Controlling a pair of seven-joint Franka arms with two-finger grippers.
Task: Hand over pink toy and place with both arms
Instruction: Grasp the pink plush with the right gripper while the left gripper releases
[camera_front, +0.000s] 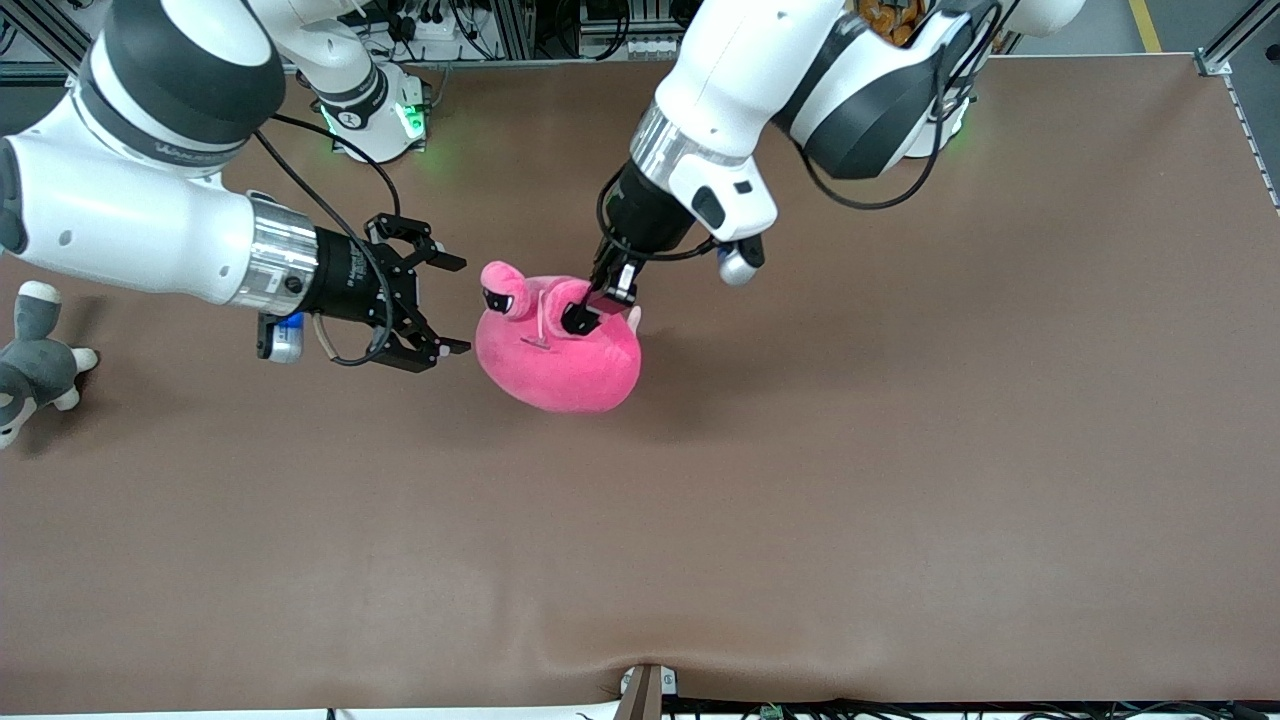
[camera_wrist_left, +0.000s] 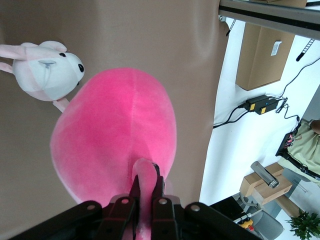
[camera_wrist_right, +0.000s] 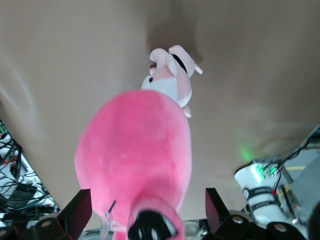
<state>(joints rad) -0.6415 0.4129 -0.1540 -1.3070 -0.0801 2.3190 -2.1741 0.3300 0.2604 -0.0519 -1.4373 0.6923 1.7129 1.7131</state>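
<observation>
Pink toy (camera_front: 560, 355) hangs up in the air over the brown bench (camera_front: 900, 450), w/ the left end effector (camera_front: 590, 305) pinched tight on one ear nub. Right end effector (camera_front: 440, 305) is right beside the toy, fingers wide apart, not touching. Small pale pink-and-white plush animal (camera_wrist_left: 42, 75) lies on the bench under it. Grey plush animal (camera_front: 35, 360) sits on the right arm's side.
</observation>
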